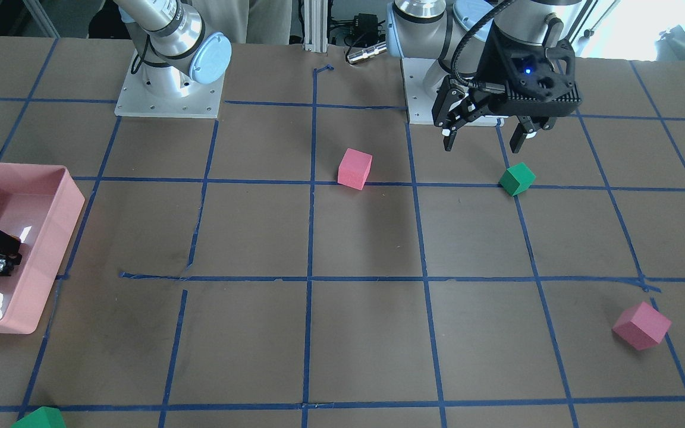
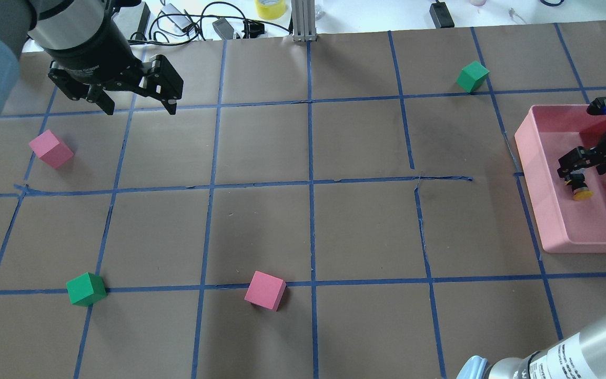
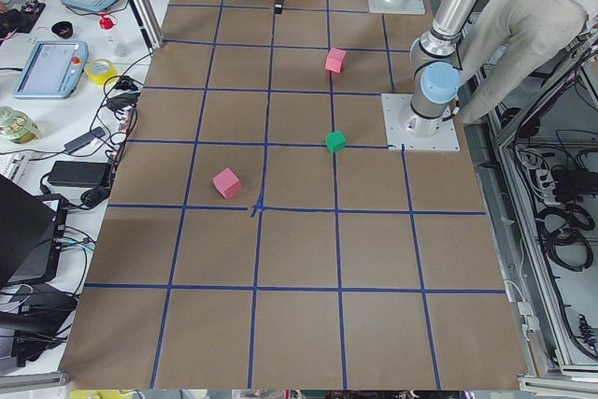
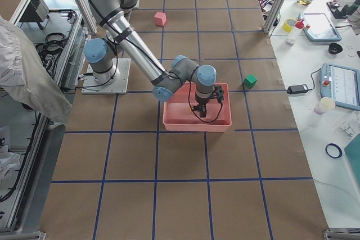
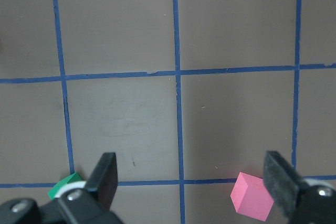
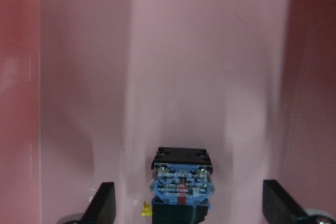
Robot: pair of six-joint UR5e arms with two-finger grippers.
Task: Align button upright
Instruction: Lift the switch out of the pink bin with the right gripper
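Button (image 6: 181,182) rests on the floor of the pink tray (image 2: 571,226), its base block turned to the right wrist camera. The yellow cap shows plainly only from overhead. Markings on the base (a small red strip among them) are too blurred to read.

Right gripper (image 6: 189,195) sits low in the tray, fingers spread wide on either side of the button, apart from it.

Left gripper (image 2: 140,108) hangs over the table (image 2: 261,221), jaws wide, grasping nothing.

Print on the right arm (image 2: 571,352) is too small to read.

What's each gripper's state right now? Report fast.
Left gripper: open, holding nothing.
Right gripper: open, fingers either side of the button, not touching it.
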